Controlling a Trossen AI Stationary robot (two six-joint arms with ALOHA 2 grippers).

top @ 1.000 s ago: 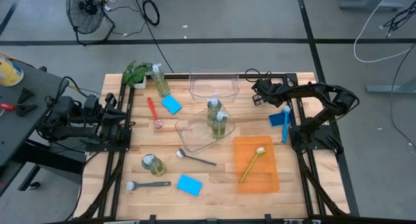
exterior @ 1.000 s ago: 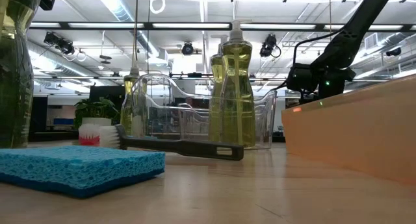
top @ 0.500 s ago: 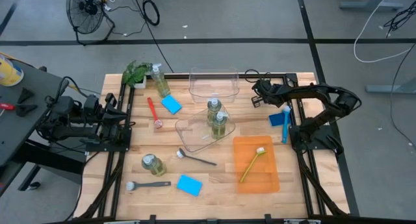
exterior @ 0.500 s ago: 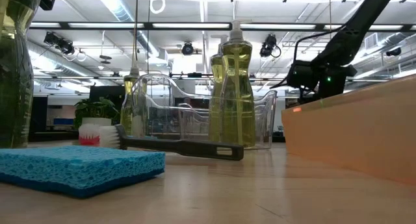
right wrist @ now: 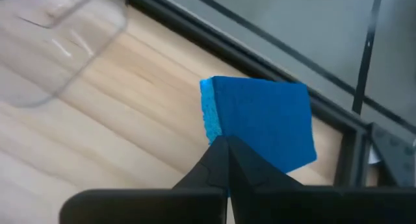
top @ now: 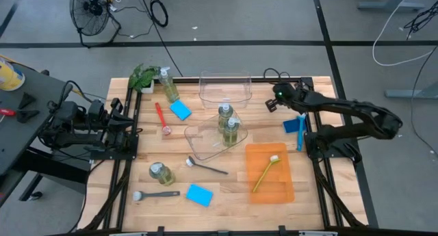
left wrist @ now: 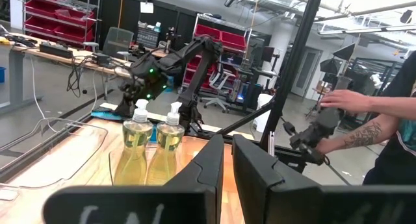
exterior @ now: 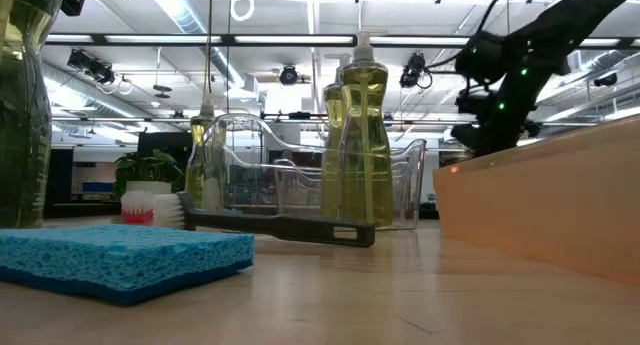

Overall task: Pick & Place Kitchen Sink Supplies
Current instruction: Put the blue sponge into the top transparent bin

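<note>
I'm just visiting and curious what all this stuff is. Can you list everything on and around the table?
pump bottles: four, yellow-green; two at the middle bin, one back left, one front left
sponges: four, blue; back left, back right, front, right edge
brushes: five; red, blue, yellow-green on the tray, two dark grey
clear bins: two; back, middle
tray: one, orange, front right
plant: one, green, back left corner
fan: one, on the floor
person's arm: beyond the table
left gripper: parked at the left edge
right gripper: shut, empty, near the right sponge
</note>
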